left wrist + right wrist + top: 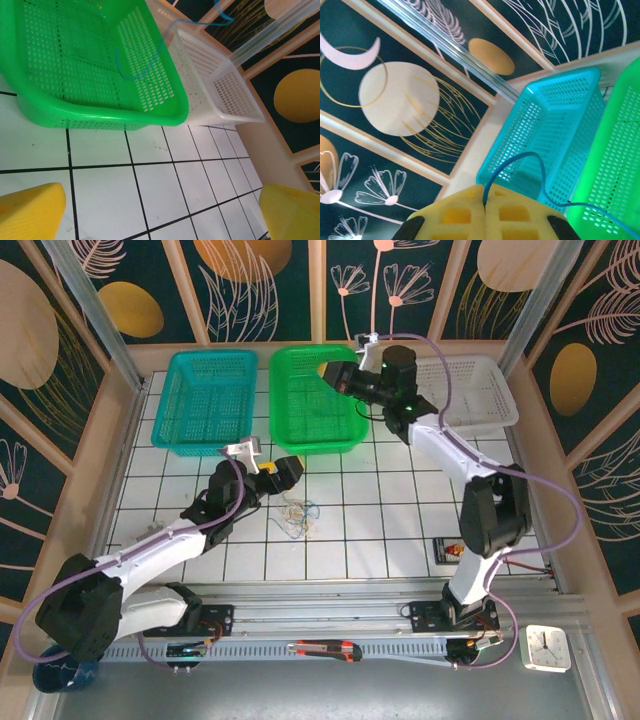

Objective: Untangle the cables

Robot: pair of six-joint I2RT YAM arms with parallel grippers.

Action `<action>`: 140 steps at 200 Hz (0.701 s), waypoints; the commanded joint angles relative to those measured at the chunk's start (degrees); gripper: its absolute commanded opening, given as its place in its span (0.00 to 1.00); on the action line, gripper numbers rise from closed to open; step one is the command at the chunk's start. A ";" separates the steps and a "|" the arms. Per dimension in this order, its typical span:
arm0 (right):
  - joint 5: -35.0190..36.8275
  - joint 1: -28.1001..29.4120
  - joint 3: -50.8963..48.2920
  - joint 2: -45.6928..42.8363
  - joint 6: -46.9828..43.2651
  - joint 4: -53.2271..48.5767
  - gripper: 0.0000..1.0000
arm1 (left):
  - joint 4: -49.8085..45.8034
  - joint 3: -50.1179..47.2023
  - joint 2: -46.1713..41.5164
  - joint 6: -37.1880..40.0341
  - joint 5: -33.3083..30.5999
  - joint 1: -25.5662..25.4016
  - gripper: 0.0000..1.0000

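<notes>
My right gripper [484, 196] clamps the thin blue cable [530, 155] above the far-edge green basket [312, 446], my left gripper [272, 469] gapes empty; the cable could slip free.

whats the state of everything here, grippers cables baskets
left gripper, open, holding nothing
right gripper, shut on blue cable
blue cable, lifted, dangling by green basket
other cables, tangled heap on table
green basket, upright, looks empty
teal basket, upright, empty
white basket, upright, empty
</notes>
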 commanded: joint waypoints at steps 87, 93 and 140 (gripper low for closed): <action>5.15 -0.62 22.07 17.72 -14.95 -17.94 0.51 | 1.19 -2.09 0.02 -3.81 0.33 1.25 0.99; 5.17 -0.60 21.03 16.26 -14.85 -17.45 0.51 | 1.24 -2.16 0.06 -3.80 0.35 1.28 0.99; 4.73 0.13 12.52 7.66 -14.69 -15.92 0.53 | 1.89 -2.85 0.12 -4.64 -0.45 1.57 0.99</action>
